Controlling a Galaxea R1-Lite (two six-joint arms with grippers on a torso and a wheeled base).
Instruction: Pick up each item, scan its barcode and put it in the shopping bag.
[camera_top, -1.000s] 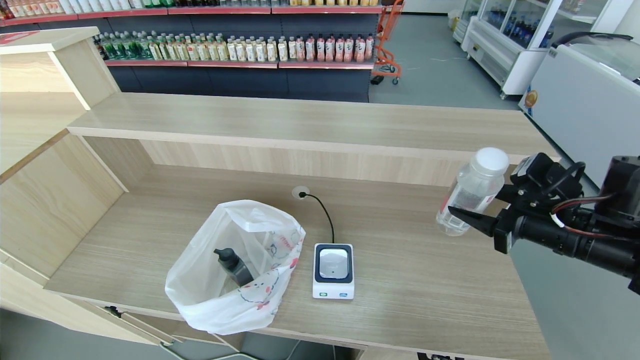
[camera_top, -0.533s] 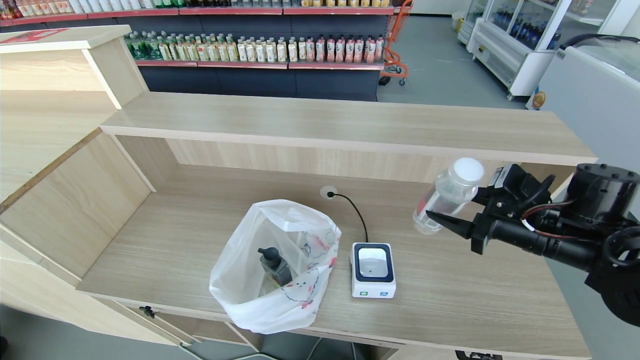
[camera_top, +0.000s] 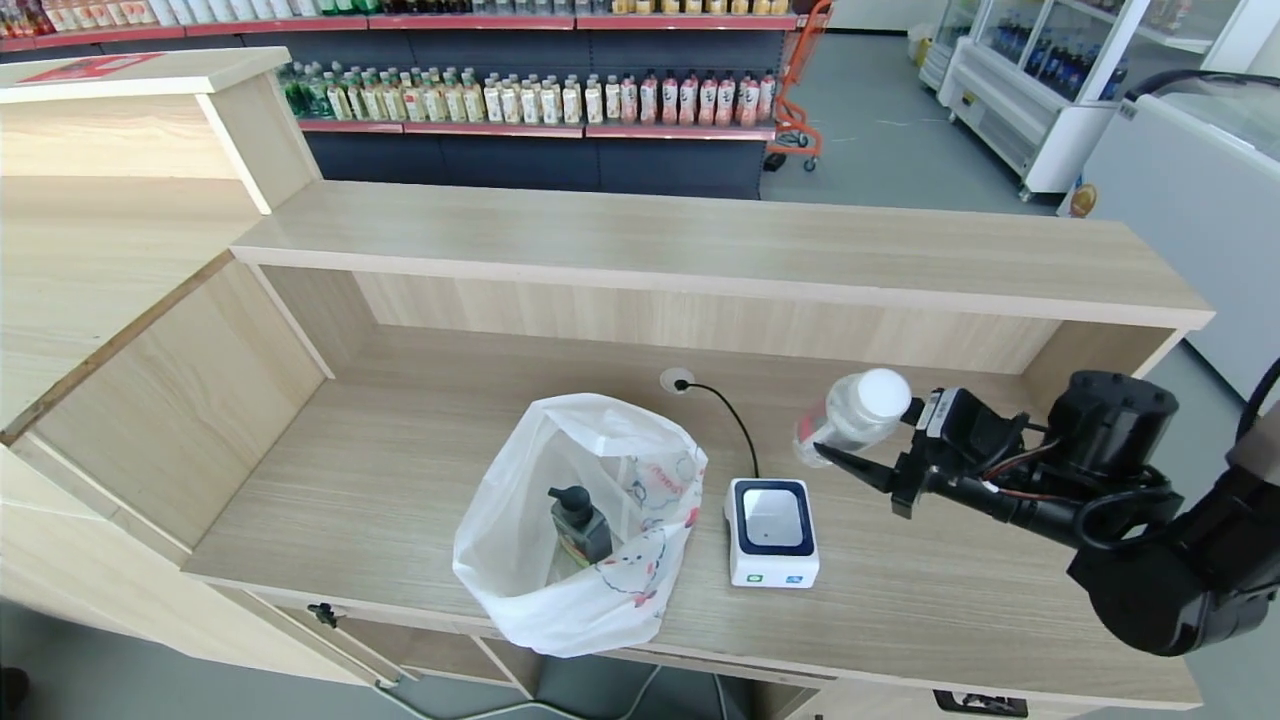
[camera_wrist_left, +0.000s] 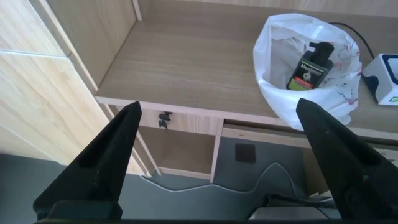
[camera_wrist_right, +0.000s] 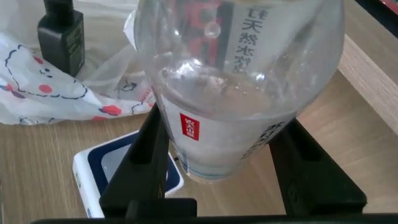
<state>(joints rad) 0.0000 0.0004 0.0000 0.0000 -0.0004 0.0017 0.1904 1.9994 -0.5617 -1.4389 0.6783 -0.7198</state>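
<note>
My right gripper (camera_top: 860, 458) is shut on a clear water bottle (camera_top: 848, 419) with a white cap, held tilted in the air just right of and above the barcode scanner (camera_top: 771, 531). Seen from the right wrist, the bottle (camera_wrist_right: 239, 81) sits between the two fingers (camera_wrist_right: 149, 155), over the scanner (camera_wrist_right: 124, 180). A white shopping bag (camera_top: 585, 520) stands open left of the scanner, with a dark pump bottle (camera_top: 580, 522) inside. My left gripper (camera_wrist_left: 217, 155) is open, off the counter's front edge, with the bag (camera_wrist_left: 311, 62) beyond it.
The scanner's black cable (camera_top: 725, 415) runs to a grommet (camera_top: 677, 380) at the back of the counter (camera_top: 400, 460). A raised shelf (camera_top: 700, 245) and side walls enclose the counter. Store shelves with bottles (camera_top: 520, 95) and freezers (camera_top: 1040, 80) stand behind.
The head camera has shifted, so the whole scene sits further right. My right gripper has carried the water bottle left and lower, closer to the scanner.
</note>
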